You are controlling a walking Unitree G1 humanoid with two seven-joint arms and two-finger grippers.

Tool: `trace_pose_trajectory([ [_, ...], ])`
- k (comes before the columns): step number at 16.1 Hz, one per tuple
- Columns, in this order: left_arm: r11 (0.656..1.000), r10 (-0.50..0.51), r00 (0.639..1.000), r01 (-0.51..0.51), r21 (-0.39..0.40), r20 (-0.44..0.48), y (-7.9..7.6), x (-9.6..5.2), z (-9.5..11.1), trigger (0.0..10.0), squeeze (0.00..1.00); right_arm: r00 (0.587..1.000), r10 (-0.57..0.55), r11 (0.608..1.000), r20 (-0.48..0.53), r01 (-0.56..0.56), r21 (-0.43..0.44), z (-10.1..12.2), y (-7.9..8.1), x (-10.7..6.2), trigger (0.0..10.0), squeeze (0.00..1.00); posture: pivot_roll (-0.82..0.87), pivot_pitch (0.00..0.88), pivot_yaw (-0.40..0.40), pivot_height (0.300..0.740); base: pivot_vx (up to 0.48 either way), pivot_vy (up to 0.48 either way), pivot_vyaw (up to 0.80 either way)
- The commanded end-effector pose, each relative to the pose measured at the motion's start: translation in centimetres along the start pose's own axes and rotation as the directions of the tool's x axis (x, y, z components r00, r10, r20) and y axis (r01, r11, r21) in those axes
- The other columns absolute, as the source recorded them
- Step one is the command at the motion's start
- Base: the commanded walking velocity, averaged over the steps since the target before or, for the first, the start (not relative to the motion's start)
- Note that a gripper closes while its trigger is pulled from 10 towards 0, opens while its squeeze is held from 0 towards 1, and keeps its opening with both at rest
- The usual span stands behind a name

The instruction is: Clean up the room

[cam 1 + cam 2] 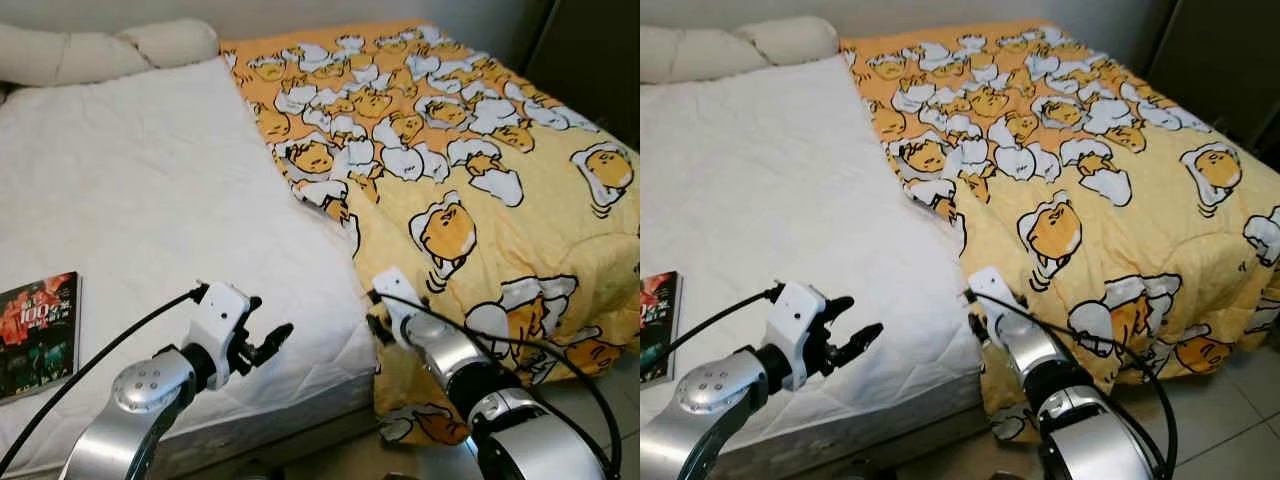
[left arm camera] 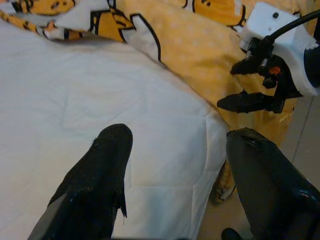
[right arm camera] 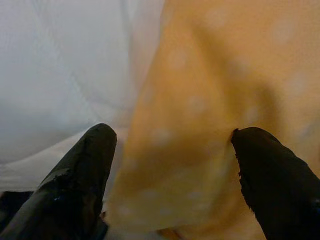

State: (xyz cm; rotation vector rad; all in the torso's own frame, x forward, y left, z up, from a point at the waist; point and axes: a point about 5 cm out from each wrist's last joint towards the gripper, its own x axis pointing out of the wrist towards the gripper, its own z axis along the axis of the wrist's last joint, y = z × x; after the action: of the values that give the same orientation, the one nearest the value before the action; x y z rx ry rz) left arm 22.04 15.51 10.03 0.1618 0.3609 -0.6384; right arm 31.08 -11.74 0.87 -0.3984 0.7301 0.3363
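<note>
The right gripper (image 3: 170,165), fingers wide, meets the yellow blanket (image 1: 480,170) edge beside the mattress (image 1: 150,190), probably to grasp it; the left gripper (image 2: 175,170) waits open.

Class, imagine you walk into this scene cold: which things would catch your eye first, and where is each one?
The bright yellow cartoon-print blanket stands out first, spread over the right half of the bed and hanging off its foot. Beside it lies the bare white mattress, with a dark-covered book near its left edge. In front, the left gripper hovers over the mattress corner, jaws open, while the right gripper is at the blanket's edge, jaws spread.
</note>
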Motion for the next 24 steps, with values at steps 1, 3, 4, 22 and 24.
trace_pose_trajectory([
  [1, 1.0, -0.002, 1.0, 0.002, 0.003, -0.009, -0.1, -0.3, 0.1, 10.0, 0.0, 1.0, 0.018, 0.999, 0.012, -0.018, 0.037, 0.1, 0.1, 0.1, 0.0, 0.0, 0.08, 0.097, 0.028, 0.74, 0.0, 0.0, 0.0],
  [3, 1.0, 0.001, 1.0, -0.001, -0.002, -0.017, -0.1, -0.5, -0.1, 10.0, 0.0, 1.0, 0.005, 0.999, 0.012, -0.006, 0.052, -0.2, -0.2, 0.2, 0.0, 0.0, 0.1, 0.116, 0.036, 0.74, 0.0, 0.0, 0.0],
  [4, 1.0, 0.004, 1.0, -0.004, -0.007, -0.026, 0.0, -0.6, -0.2, 10.0, 0.0, 0.999, -0.029, 0.999, 0.021, 0.029, 0.022, 0.0, -0.7, 0.2, 0.0, 0.0, 0.1, 0.124, 0.04, 0.74, 0.0, 0.0, 0.0],
  [22, 1.0, 0.029, 0.999, -0.029, 0.003, -0.013, -0.3, -1.5, 0.3, 10.0, 0.0, 0.997, 0.012, 1.0, 0.082, -0.013, 0.006, 1.2, 0.1, 0.3, 0.0, 0.0, 0.07, 0.07, 0.048, 0.74, 0.0, 0.0, 0.0],
  [24, 1.0, 0.029, 0.999, -0.028, 0.003, -0.017, -0.2, -1.4, 0.4, 10.0, 0.0, 0.996, 0.015, 1.0, 0.085, -0.017, 0.024, 1.0, -0.3, 0.3, 0.0, 0.0, 0.06, 0.062, 0.051, 0.74, 0.0, 0.0, 0.0],
])
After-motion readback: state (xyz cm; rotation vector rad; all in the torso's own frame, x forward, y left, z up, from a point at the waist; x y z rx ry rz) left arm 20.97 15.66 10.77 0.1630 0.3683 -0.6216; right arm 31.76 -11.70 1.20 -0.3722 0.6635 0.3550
